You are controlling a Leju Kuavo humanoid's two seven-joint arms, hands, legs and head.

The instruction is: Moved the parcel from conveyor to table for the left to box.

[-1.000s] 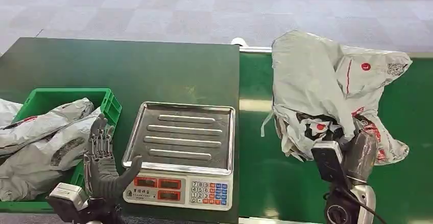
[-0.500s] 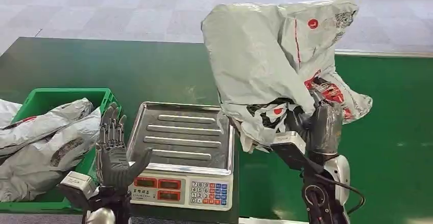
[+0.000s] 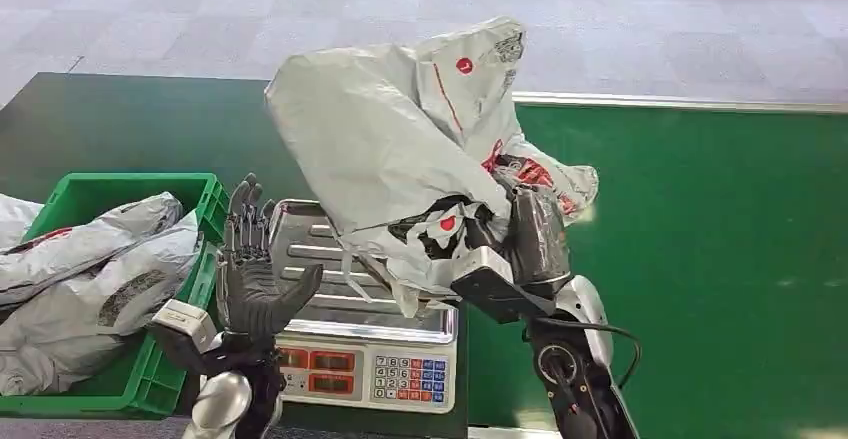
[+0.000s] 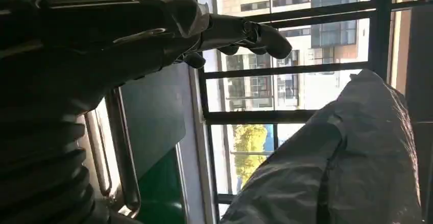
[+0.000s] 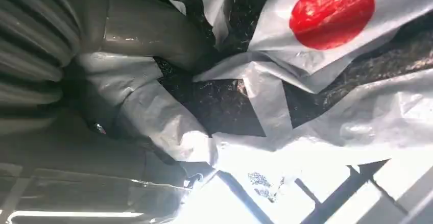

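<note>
Fingers of the right hand [image 3: 530,239] squeeze the bottom of the grey parcel [image 3: 400,139]. It stands tall above the scale [image 3: 360,344], its top leaning left. Nearby, the left hand [image 3: 250,279] is empty, fingers spread, pointing up.

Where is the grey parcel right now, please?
In the head view the parcel hangs mid-frame from the right robot hand, above the scale tray.

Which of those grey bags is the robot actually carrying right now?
Find the silver scale in the middle of the dark green table. The parcel hangs above it, gripped by the right hand. Unlike the bags lying in the green crate, it is lifted.
</note>
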